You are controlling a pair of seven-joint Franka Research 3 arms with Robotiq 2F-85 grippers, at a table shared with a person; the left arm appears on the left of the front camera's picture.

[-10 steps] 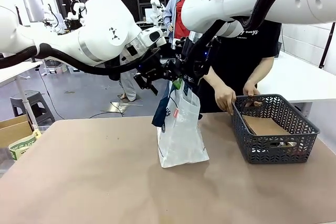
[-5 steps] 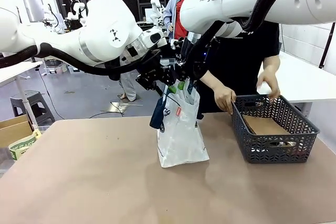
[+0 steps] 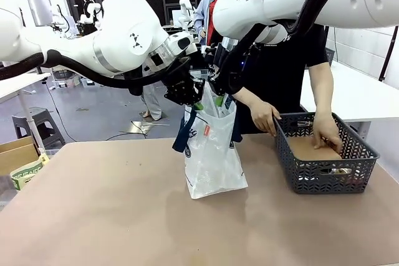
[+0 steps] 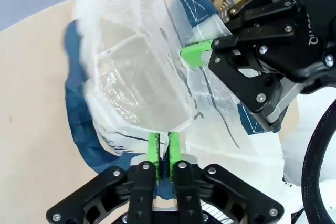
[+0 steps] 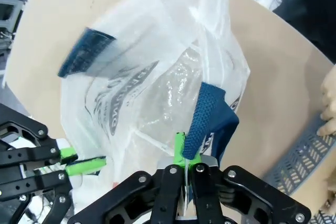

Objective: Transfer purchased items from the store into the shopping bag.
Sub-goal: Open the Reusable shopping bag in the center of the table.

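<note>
Standing upright on the brown table (image 3: pixel 93 216), the shopping bag (image 3: pixel 212 160) is a translucent white plastic tote with navy strap handles and dark print on its side. A small red patch shows on its front. Its base rests near the middle of the table, beside a dark grey mesh basket (image 3: pixel 312 182) but apart from it. Both arms meet at the top of the bag. The left gripper (image 3: pixel 192 99) sits at the rim on the robot's left, and the left wrist view shows its green pads pressed together on a fold of the white film. The right gripper (image 3: pixel 219 98) sits at the opposite rim, its jaws pinching the plastic edge just beside a navy handle. Between the two grippers the bag's mouth stands open. Another navy handle hangs loose down the bag's left side. A person's hand (image 3: pixel 326 134) is down inside the basket, and the other hand (image 3: pixel 267 116) is at the basket's left rim.
</note>
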